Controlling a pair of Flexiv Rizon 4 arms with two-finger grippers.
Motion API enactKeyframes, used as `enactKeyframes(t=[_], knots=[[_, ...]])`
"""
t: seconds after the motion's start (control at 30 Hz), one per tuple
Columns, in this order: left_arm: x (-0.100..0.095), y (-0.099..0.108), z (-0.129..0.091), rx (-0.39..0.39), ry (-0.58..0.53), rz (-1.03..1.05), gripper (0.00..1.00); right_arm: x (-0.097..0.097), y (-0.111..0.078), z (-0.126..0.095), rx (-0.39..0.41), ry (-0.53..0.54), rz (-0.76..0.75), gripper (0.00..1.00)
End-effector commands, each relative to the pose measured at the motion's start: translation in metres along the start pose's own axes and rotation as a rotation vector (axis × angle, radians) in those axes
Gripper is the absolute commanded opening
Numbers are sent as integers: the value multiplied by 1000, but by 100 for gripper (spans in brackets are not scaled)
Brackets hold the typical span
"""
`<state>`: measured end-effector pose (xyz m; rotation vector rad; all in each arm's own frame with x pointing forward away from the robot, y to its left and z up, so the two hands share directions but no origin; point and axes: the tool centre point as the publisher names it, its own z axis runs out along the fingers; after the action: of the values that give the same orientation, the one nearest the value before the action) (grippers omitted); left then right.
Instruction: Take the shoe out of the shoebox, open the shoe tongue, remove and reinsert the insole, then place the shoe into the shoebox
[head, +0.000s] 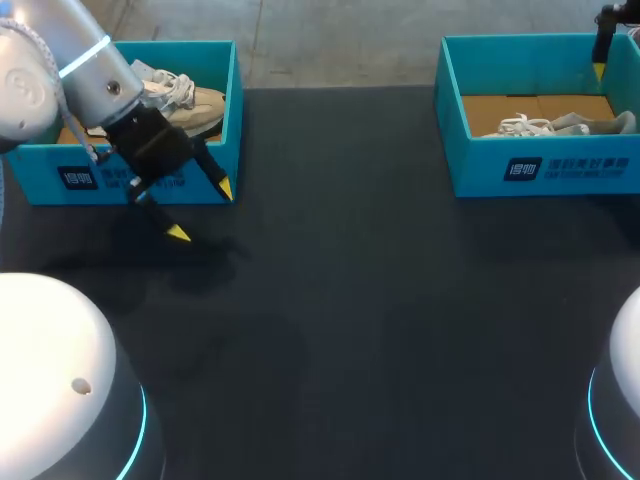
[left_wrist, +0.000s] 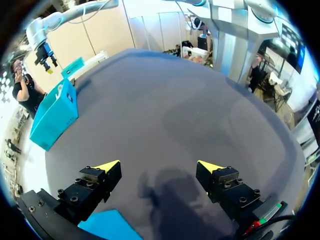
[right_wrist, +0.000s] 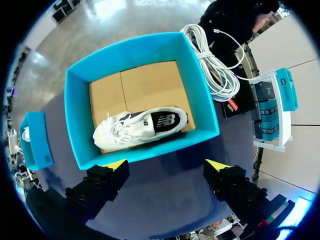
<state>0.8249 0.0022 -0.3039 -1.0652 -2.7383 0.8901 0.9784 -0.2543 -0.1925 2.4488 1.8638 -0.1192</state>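
Note:
Two teal shoeboxes stand at the back of the black table. The right shoebox holds a white shoe lying on its side on the brown cardboard floor. My right gripper hangs open above this box's near wall, with nothing between its fingers. The left shoebox holds a beige-and-white shoe. My left gripper is open and empty just in front of the left box, over bare table.
The black table stretches wide between the two boxes and toward the front. From the left wrist, the right shoebox stands far ahead with my right arm over it, and a corner of the left box lies under the gripper.

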Motion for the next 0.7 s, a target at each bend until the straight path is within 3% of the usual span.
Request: enactKeyframes(t=[0.03,0.17,0.33,0.7], knots=[[-4,1,-25,-39,19,26,100,0,0,0,0,-1,0,100],[-9,12,-42,-75,22,62,100,0,0,0,0,-1,0,100],[-15,27,-63,-57,57,151,100,0,0,0,0,-1,0,100],[-33,68,-113,-150,72,254,100,0,0,0,0,-1,0,100]])
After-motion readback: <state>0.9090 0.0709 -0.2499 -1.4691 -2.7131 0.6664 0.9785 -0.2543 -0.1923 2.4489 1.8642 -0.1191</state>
